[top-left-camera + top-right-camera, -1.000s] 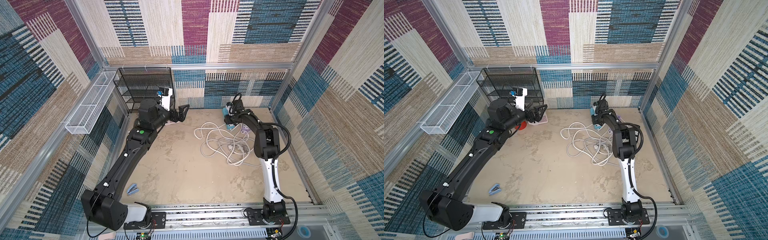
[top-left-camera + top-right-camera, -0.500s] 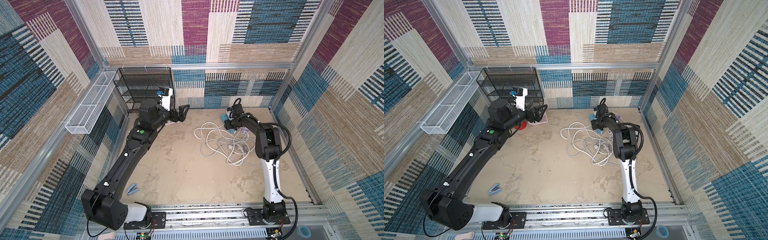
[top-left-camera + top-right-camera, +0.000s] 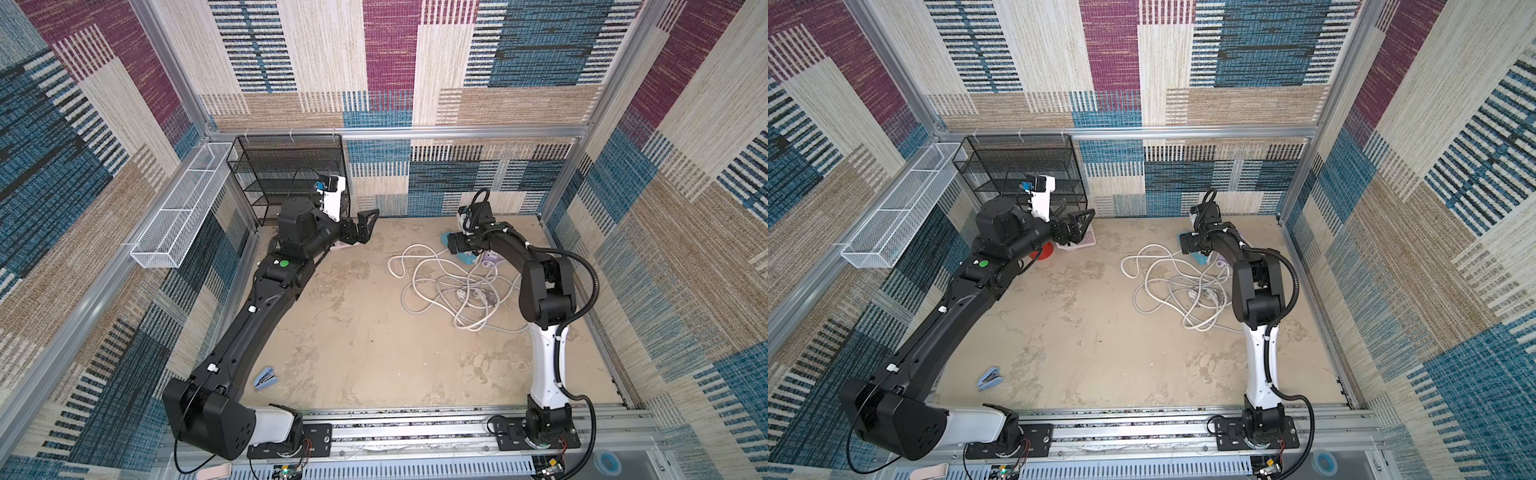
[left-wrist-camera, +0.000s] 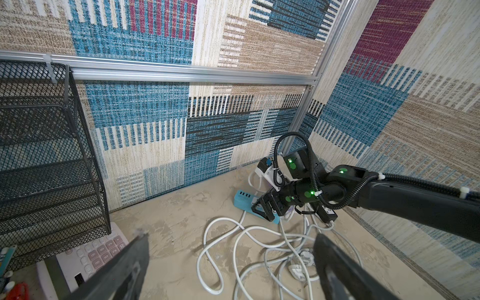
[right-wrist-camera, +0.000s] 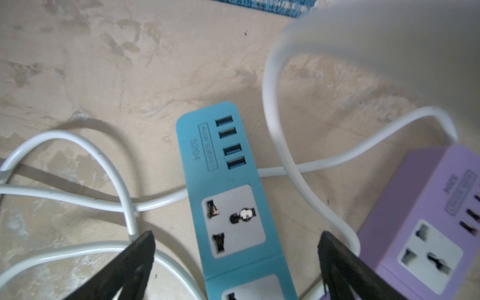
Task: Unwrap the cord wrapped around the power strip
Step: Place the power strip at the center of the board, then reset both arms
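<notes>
The right arm [image 3: 515,249] is being held low near the back wall [image 3: 436,178], the right gripper [image 5: 236,235] spread wide over the blue power strip [image 5: 223,166], nothing grasped; white cord [image 5: 62,135] is lying loose beside it. The left gripper [image 4: 231,235] is being held raised, spread, empty.

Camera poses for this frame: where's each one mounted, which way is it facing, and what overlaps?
Top views: stereo head high over the front rail, looking down at the table; left arm and right arm whole.
Left wrist: on the left arm, facing across to the far right corner; shows the left jaws, open, and the right arm.
Right wrist: on the right arm, facing down close over the blue power strip; shows the right jaws, open.
Shared: white cord and blue power strip in all views.
</notes>
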Controlling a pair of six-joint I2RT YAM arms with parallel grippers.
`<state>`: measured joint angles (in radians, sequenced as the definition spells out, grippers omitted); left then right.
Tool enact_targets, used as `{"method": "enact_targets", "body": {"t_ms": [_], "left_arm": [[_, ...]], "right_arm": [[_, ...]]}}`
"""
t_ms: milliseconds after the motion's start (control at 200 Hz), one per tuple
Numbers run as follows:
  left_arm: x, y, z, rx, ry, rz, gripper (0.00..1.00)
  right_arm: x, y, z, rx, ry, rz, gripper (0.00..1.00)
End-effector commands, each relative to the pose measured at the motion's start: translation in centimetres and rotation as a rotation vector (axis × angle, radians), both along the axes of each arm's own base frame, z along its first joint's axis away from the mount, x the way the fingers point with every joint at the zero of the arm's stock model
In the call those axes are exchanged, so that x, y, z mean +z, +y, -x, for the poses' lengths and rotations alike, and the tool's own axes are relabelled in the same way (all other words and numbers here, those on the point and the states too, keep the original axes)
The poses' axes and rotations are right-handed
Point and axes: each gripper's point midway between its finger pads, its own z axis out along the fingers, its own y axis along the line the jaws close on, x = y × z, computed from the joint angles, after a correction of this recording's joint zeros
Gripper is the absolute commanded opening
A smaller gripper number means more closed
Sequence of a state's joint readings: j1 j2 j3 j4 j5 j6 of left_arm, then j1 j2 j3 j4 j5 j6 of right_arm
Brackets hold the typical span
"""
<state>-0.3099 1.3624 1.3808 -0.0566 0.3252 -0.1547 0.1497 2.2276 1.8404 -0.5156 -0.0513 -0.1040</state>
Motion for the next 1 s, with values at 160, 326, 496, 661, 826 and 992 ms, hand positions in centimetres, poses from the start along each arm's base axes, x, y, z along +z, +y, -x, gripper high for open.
{"method": "enact_targets", "body": {"t_ms": [160,326,496,661,826,992], "left_arm": [[0.7,-0.3,0.0,-0.019,-0.035,0.004,0.99],[0.7,-0.3,0.0,-0.018,-0.036,0.002,0.99],[0.7,-0.3,0.0,-0.019,-0.038,0.002,0.99],[0.8,-0.3,0.1,-0.02,-0.041,0.001,0.99],[0.7,-0.2,0.0,-0.014,-0.043,-0.003,0.99],[0.6,0.0,-0.1,0.0,-0.05,-0.006,0.99]], "right_arm": [[3.5,2.2,-1.4,0.093,-0.132,-0.081,0.98],[2.8,4.6,-0.9,0.181,-0.094,-0.193,0.98],[3.4,8.0,0.6,0.321,-0.074,-0.375,0.98],[4.9,9.1,1.3,0.374,-0.09,-0.436,0.98],[8.5,8.3,2.3,0.363,-0.207,-0.392,0.98],[12.0,6.2,4.5,0.292,-0.354,-0.325,0.98]]}}
